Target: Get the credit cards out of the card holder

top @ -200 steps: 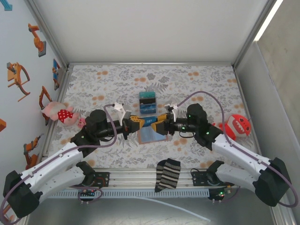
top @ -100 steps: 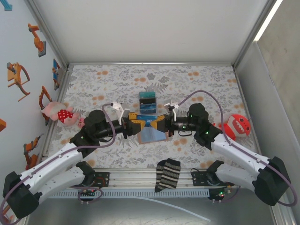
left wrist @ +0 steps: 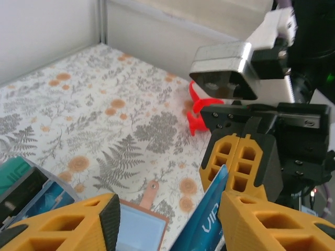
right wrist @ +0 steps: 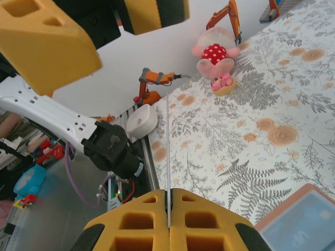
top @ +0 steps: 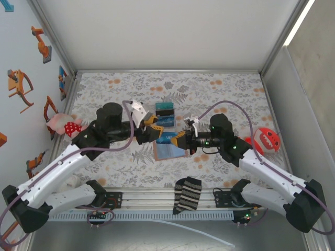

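Note:
The card holder [top: 170,151] lies open on the floral mat, tan rim and light-blue inside up, with its tab [left wrist: 149,191] pointing right. My right gripper [top: 177,140] is shut on a blue credit card [top: 166,137] lifted above the holder. In the right wrist view the credit card [right wrist: 167,151] shows edge-on as a thin line, pinched at the right gripper [right wrist: 168,222]. My left gripper [top: 152,127] is open just left of the card. In the left wrist view the credit card [left wrist: 209,219], marked VIP, lies close to the right-hand finger [left wrist: 277,222] of the left gripper [left wrist: 172,225].
A blue-teal-black boxy object [top: 165,114] stands just behind the grippers. A striped sock [top: 187,194] lies at the near edge. A red toy [top: 265,140] sits at the right and a pink plush [top: 68,127] at the left wall.
The right gripper shut on the card while the left gripper opened and let it go. The left arm has moved up a little.

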Tool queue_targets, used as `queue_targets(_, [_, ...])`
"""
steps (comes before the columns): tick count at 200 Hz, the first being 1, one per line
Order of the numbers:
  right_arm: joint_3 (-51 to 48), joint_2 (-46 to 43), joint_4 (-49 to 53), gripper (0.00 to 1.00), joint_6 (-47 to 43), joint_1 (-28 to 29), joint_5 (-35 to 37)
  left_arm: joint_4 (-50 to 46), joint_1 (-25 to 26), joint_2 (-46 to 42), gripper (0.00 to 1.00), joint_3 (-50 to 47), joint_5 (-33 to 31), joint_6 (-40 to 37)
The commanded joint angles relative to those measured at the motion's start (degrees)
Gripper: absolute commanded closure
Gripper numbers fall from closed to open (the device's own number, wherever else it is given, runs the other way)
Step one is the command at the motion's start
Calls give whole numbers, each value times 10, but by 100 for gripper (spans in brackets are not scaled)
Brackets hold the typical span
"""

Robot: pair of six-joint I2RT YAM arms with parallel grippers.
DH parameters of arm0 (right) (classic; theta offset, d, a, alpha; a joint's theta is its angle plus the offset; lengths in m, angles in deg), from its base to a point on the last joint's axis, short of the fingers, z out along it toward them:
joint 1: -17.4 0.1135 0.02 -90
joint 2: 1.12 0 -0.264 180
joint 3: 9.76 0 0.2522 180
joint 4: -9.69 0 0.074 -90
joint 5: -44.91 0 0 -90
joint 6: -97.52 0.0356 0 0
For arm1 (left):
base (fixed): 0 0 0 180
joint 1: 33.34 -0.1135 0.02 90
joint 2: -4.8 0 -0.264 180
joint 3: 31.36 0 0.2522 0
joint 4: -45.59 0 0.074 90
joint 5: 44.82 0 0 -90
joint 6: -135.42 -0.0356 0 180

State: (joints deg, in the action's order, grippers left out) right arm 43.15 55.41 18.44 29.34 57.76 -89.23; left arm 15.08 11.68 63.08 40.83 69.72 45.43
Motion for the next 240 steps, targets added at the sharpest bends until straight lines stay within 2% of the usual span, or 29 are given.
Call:
queue_targets(1, [25,1,16,100,-19,2,-10,-122,2,47,47,48,52,-62])
queue_targets(22, [26,2,16,100,-19,2,-14,-144,1,82,48,77,104,-85])
queue_targets(76, [27,0,26,100,-22,2,-22,-212,-9,147,58,129,175,-144])
queue_targets(120, [31,3,27,99,-22,2,-26,-236,-14,169,92,143,197,-173])
queue_targets(142, [34,2,36,88,-26,2,-18,-233,-23,170,94,141,197,-181])
queue_targets(162, [41,-5,67,65,-38,2,24,-212,-43,169,100,133,190,-182])
queue_targets(181, [45,-14,100,54,-48,2,69,-174,-64,166,100,115,157,-188])
queue_targets(188, [45,-18,109,41,-48,2,86,-152,-73,164,100,105,146,-192])
queue_targets(217, [45,-35,138,32,-48,2,153,-60,-98,168,100,73,106,-245])
queue_targets(240, [52,-42,167,28,-42,2,215,-39,-108,205,100,88,85,-306])
